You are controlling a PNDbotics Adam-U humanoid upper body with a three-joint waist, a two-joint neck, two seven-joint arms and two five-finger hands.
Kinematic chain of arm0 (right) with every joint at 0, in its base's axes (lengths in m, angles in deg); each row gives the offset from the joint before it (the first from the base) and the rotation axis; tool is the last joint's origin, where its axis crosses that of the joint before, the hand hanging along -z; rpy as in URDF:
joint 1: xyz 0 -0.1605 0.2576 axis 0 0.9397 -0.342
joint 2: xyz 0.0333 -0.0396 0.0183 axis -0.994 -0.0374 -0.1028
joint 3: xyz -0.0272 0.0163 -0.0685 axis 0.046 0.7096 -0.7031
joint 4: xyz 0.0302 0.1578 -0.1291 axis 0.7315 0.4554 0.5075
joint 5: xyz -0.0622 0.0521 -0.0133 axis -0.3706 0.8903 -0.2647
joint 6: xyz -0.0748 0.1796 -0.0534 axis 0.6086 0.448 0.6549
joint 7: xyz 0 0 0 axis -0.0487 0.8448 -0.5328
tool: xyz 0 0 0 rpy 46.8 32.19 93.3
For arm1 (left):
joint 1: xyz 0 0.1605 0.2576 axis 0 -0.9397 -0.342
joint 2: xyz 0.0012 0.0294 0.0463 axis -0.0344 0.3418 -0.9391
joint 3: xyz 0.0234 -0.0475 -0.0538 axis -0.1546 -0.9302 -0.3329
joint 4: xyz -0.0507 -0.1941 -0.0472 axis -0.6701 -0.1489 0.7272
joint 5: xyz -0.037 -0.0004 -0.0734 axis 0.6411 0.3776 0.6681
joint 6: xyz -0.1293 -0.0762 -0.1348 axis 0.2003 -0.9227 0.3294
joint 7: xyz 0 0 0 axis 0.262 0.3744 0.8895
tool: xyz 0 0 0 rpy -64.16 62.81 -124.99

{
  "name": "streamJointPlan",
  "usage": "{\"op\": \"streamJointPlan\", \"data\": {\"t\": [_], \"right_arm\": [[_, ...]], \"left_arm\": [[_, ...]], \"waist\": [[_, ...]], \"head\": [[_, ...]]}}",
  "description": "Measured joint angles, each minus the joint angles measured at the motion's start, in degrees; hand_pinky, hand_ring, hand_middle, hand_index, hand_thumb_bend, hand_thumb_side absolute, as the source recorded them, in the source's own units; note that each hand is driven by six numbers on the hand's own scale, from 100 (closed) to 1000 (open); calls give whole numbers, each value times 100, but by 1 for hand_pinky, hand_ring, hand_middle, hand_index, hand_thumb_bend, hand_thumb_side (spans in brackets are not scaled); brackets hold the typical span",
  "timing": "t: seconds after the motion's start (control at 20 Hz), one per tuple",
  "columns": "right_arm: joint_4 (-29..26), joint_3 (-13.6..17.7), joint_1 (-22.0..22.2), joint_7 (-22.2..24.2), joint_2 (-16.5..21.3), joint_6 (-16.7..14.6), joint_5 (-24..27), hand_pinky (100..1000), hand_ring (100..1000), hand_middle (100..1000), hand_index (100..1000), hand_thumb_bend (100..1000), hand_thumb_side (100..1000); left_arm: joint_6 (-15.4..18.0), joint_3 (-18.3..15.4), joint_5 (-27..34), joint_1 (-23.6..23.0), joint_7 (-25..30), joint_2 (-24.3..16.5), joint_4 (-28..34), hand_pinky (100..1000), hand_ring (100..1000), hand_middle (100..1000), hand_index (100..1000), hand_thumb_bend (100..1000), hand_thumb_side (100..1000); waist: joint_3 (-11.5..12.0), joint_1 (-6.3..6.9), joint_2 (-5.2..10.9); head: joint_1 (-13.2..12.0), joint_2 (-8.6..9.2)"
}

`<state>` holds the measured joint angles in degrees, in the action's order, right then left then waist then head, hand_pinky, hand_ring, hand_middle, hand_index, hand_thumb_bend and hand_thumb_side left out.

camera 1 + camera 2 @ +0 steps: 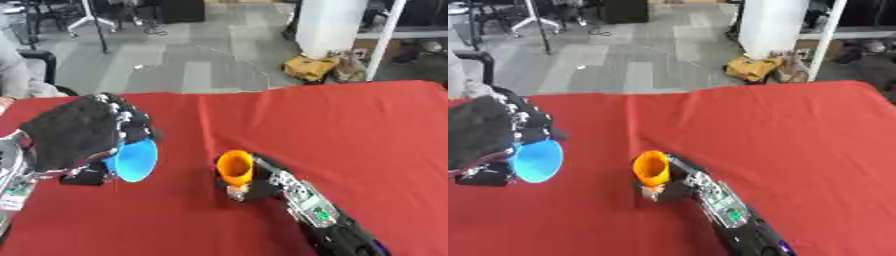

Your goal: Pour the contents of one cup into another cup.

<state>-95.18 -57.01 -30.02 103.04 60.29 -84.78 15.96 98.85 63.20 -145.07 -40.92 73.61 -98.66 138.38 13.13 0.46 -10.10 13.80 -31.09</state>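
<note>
On the red cloth-covered table (350, 120), the left hand (74, 135) has its fingers curled round a blue plastic cup (136, 160), tipped with its mouth toward three o'clock. Near it, at three o'clock, the right hand (262, 182) grips an upright orange plastic cup (234, 169).

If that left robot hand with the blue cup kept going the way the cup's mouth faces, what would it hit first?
Probably the orange cup, held by the right robot hand. The left robot hand tips the blue cup toward it over bare red tablecloth. Depth is uncertain, so it might pass beside it.
</note>
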Motion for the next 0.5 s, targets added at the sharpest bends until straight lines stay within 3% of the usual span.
{"op": "streamJointPlan", "data": {"t": [0.15,0.25,0.5], "right_arm": [[-83,-61,0,-1066,119,-102,-480,992,891,804,887,515,100],[-146,-140,7,-1597,170,-133,-797,991,889,809,894,532,100],[-253,-124,209,-2055,308,-128,-1002,943,849,791,888,548,100]], "left_arm": [[-134,-102,220,-97,-61,0,79,412,373,401,716,603,100],[-222,-178,368,-180,-116,0,107,403,372,400,710,612,100],[-577,-476,1081,-489,-479,8,190,350,330,392,689,599,100]], "waist": [[10,-15,19],[10,-26,20],[-1,-72,22]], "head": [[22,-3],[30,-4],[26,-8]]}}
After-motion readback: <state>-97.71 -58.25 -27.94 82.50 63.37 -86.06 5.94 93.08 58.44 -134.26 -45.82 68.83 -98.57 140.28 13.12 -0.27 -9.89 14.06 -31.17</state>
